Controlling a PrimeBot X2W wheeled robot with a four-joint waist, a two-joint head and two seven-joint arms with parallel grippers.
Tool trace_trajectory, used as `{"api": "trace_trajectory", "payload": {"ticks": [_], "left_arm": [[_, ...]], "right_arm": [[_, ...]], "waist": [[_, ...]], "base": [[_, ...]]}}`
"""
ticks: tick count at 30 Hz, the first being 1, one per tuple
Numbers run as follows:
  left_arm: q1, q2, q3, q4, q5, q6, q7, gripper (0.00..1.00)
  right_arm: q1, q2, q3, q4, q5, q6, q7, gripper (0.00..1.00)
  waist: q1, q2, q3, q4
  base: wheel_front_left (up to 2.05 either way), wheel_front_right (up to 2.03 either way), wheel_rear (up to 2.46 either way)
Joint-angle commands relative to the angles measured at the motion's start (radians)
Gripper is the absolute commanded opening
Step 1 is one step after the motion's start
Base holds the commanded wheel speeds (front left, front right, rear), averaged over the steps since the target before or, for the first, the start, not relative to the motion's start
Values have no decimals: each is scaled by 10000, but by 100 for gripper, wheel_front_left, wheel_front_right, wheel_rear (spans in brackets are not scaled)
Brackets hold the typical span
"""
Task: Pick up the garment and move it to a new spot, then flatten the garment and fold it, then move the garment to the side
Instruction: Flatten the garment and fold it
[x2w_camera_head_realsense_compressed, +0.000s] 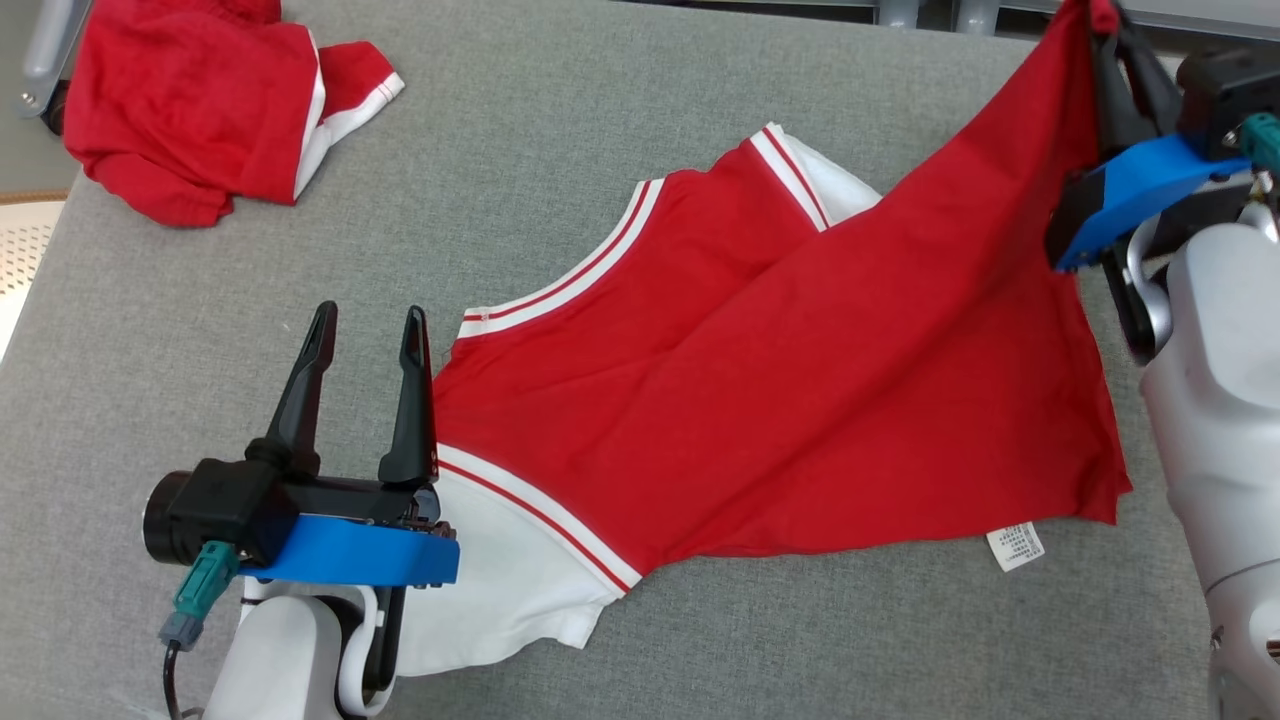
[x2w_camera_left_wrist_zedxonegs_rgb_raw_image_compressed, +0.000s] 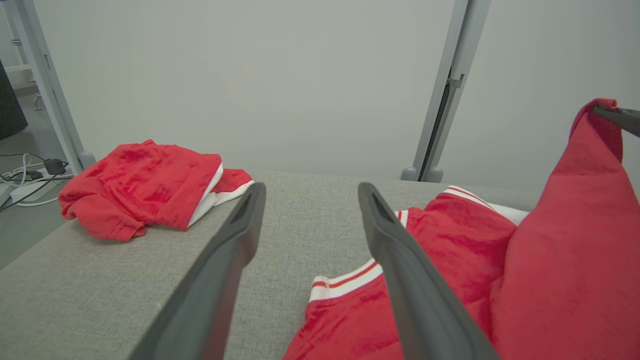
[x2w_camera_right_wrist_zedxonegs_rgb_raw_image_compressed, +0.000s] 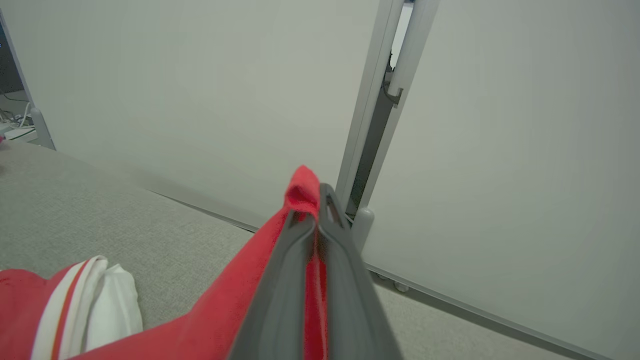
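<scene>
You had the right gripper (x2w_camera_head_realsense_compressed: 1103, 25) pinched shut on one corner of the garment (x2w_camera_head_realsense_compressed: 760, 380), raised off the grey table (x2w_camera_head_realsense_compressed: 560, 120), likely to pull that side taut for flattening. The rest lay mid-table. Left gripper (x2w_camera_head_realsense_compressed: 370, 318) was wide open and empty at the white-sleeve end, probably lined up for the opposing grab.

Garments, red with white trim: two, namely spread garment (x2w_camera_head_realsense_compressed: 760, 400) and crumpled garment (x2w_camera_head_realsense_compressed: 190, 110), the latter apparently a single item. Grippers: two, left gripper (x2w_camera_head_realsense_compressed: 370, 310) and right gripper (x2w_camera_right_wrist_zedxonegs_rgb_raw_image_compressed: 312, 205). Sewn label (x2w_camera_head_realsense_compressed: 1015, 547): one.
</scene>
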Motion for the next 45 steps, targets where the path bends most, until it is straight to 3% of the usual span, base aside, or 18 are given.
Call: {"api": "trace_trajectory", "payload": {"ticks": [1,8,20,28,34,45], "left_arm": [[-113,30,14,-32,-32,54,-31,100],[43,33,255,9,144,49,-31,100],[1004,33,1035,82,690,-276,-31,100],[1509,33,1302,135,851,-424,-31,100],[1719,31,1328,126,862,-431,-31,100],[1559,33,1210,97,826,-461,-31,100]], "right_arm": [[-176,16,-72,512,-42,-3,-7,100],[314,-51,-251,93,205,-3,-5,100],[4454,197,-1085,-4263,971,-3,-4,100],[7302,879,-1209,-5976,1053,-3,-4,100],[8604,1270,-900,-6320,1068,-3,-5,100],[8656,1235,-347,-5638,976,-3,-5,100]], "waist": [[-1,0,26,9],[-1,0,-288,-367],[-1,0,-1668,-1433],[-1,0,-2202,-1718],[-1,0,-2372,-1788],[-1,0,-2279,-1584]], "base": [[0,0,0],[0,0,0],[0,0,0],[0,0,0],[0,0,0],[0,0,0]]}}
